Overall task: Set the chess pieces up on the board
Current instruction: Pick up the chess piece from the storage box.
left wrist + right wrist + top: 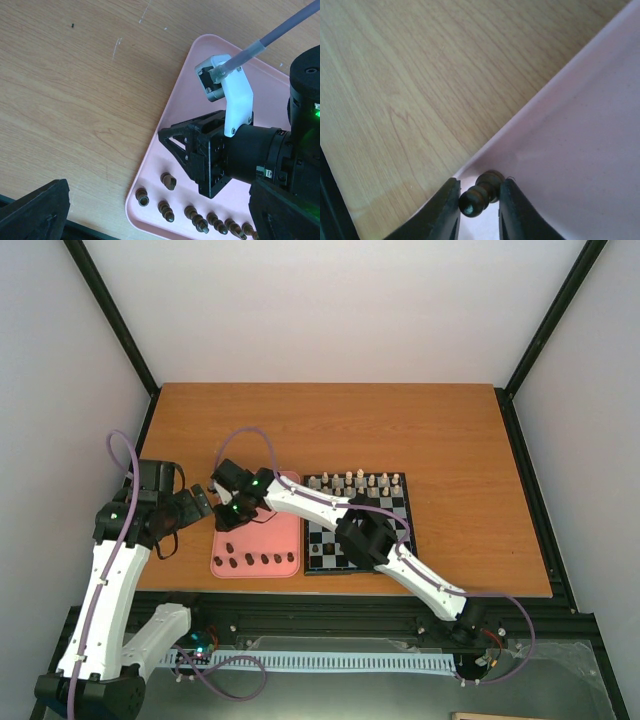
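A dark brown chess piece (480, 194) lies near the left edge of the pink tray (570, 125). My right gripper (479, 205) is closing on it, one finger by its head and the other by its base. From above, the right gripper (223, 518) reaches over the tray (262, 535). Several more dark chess pieces (255, 561) lie in a row along the tray's near edge, with one (170, 181) lying apart from the row (200, 222). The board (330, 552) stands just right of the tray. My left gripper (193, 508) hangs open left of the tray, its fingers (37, 210) wide apart and empty.
Cream-white pieces (355, 481) stand along the board's far rows. The right arm's wrist (235, 150) and its cable cross over the tray (170, 120) in the left wrist view. Bare wooden table (330, 430) lies beyond and to the left (395, 75).
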Controlling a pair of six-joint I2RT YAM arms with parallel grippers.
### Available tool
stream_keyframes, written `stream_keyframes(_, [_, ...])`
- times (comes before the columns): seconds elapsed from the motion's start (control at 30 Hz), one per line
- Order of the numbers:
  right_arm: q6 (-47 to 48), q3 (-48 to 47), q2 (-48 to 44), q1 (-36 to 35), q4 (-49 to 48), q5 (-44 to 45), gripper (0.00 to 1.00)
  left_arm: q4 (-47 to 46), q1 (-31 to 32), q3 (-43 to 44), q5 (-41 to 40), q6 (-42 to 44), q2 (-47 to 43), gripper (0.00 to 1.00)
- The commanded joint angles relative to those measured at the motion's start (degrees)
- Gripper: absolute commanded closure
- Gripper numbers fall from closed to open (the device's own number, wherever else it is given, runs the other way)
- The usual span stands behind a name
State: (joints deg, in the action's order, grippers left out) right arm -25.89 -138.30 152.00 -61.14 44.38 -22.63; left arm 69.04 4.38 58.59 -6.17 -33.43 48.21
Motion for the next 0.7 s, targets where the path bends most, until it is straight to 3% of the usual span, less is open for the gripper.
stream_keyframes(0.0, [0.5,-1.7,0.8,0.1,1.7,1.7,0.82,0.5,-0.4,1.1,0.1,-0.4,-0.6,0.00])
stream_keyframes(0.37, [3.6,1.0,-4.9,0.6,2.7,6.6,0.89,0.0,-0.4,1.2,0.8,-0.3,-0.6,0.00])
stream_keyframes(0.67, [3.8,20.4,-24.7,3.9,1.6,16.4,0.90,-1.2,-0.4,0.7,1.0,-0.1,-0.5,0.00])
